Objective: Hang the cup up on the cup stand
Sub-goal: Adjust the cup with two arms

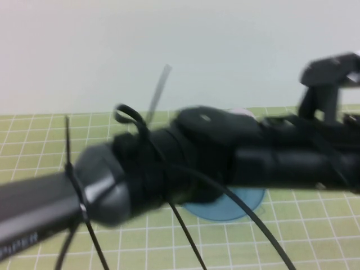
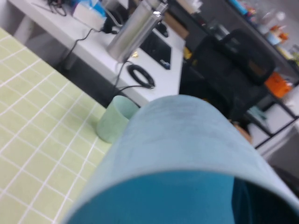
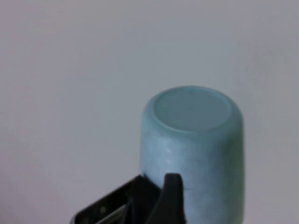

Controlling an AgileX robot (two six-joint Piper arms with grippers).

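Cup (image 3: 191,144) sits bottom-up right against the right gripper (image 3: 171,186) – can't tell if it's gripping or loose – left gripper closed close by, cup stand (image 1: 239,205) peeking out under both arms.

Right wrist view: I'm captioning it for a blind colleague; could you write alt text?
A small light blue plastic tumbler sits right of centre against a plain pale wall, its closed base toward the camera. A black finger of the right pincer crosses in front of its lower side.
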